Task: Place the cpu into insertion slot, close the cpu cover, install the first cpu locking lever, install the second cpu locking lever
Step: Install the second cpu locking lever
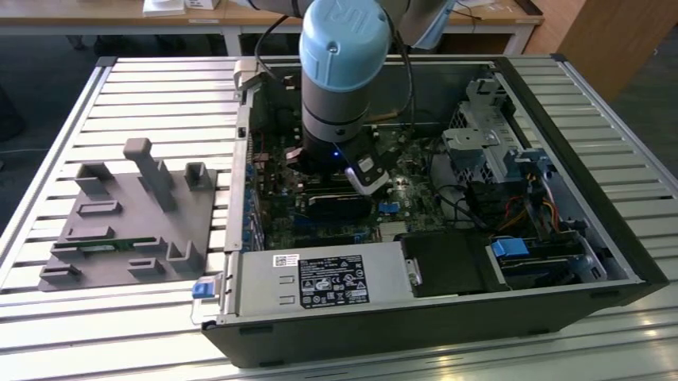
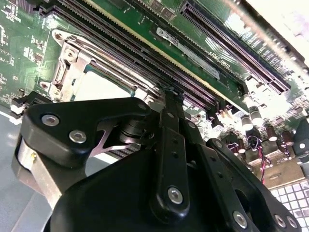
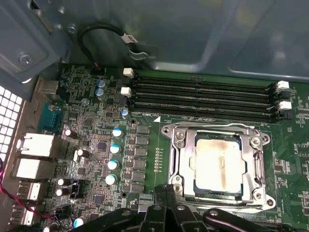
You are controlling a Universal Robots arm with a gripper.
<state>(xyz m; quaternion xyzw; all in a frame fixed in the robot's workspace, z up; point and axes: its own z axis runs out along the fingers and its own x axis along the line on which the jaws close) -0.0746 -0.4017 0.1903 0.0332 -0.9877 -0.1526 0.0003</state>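
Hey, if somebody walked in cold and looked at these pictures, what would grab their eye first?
Probably the big blue-grey robot arm plunging down into the open computer case in the exterior view. Next, in the first wrist view, the cpu with its pale face sitting in the socket, framed by the silver cpu cover, with the gripper right at the socket's edge.

The grey and pale-blue robot arm (image 1: 337, 71) stands nearly upright, its wrist pointing straight down. The black metal gripper (image 3: 166, 193) hangs below it, its bolted linkage arms (image 2: 169, 159) folded close together.
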